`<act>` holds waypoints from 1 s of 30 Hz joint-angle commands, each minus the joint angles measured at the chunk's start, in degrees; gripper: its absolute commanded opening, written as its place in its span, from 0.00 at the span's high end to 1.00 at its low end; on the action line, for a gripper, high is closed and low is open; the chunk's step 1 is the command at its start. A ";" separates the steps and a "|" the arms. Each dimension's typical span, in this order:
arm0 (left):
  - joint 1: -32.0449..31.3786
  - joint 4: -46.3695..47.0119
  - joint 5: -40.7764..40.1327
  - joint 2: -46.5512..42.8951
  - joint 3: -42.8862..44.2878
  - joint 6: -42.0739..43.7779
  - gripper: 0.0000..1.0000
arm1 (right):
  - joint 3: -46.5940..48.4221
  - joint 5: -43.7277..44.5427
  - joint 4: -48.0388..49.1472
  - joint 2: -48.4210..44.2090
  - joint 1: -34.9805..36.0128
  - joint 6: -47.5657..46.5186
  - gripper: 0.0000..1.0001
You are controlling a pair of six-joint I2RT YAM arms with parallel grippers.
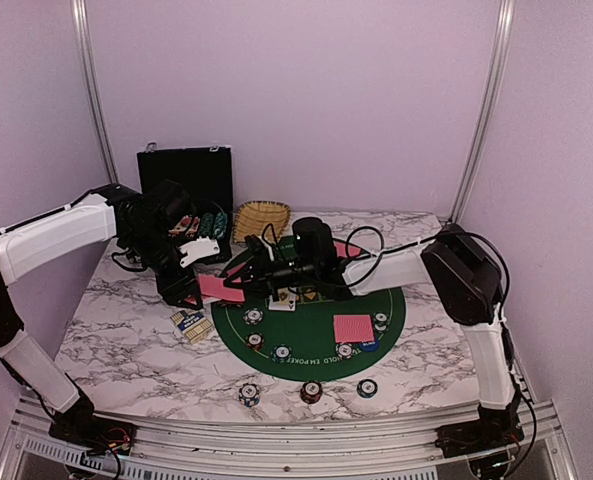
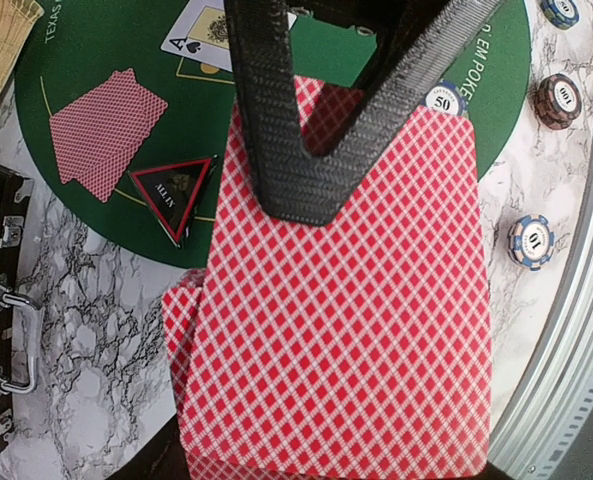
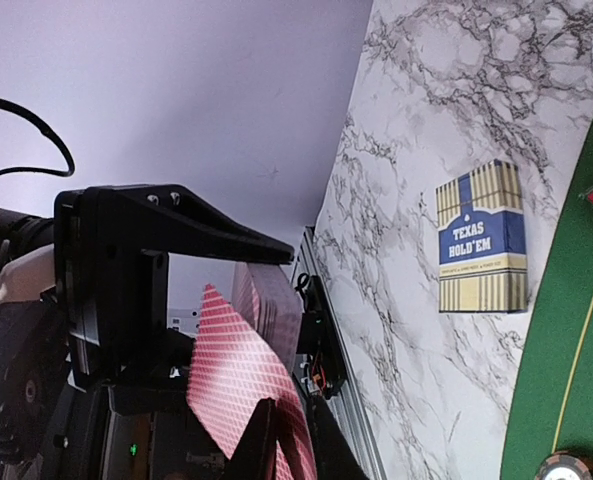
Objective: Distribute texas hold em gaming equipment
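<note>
My left gripper (image 1: 204, 288) is shut on a deck of pink-red-backed cards (image 2: 336, 330) and holds it above the table's left part, beside the green round mat (image 1: 321, 345). My right gripper (image 1: 248, 274) reaches in from the right, and its black fingers (image 2: 276, 150) are shut on the deck's top card (image 3: 231, 370), which bends away from the deck. On the mat lie a face-down card pair (image 2: 106, 140), face-up cards (image 2: 211, 30), a black-red triangle button (image 2: 173, 190) and striped chips (image 1: 253, 317).
A Texas Hold'em card box (image 3: 481, 235) lies on the marble left of the mat. The black case (image 1: 186, 175) and straw basket (image 1: 261, 218) stand at the back. Three chips (image 1: 311, 391) sit near the front edge, and another face-down card (image 1: 353, 328) lies on the mat's right.
</note>
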 commanded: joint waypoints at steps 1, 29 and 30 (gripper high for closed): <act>0.12 -0.22 0.42 -0.60 0.45 0.00 1.00 | -0.53 -0.42 0.16 -3.63 -0.76 -0.58 0.93; 0.72 -0.26 -0.74 -2.34 -1.24 -0.03 1.00 | 22.87 51.69 -66.92 -8.27 -4.37 -59.32 1.00; 0.79 -0.23 -0.60 -2.42 -1.39 -0.01 1.00 | 24.11 57.67 -67.76 -7.24 -3.10 -61.58 1.00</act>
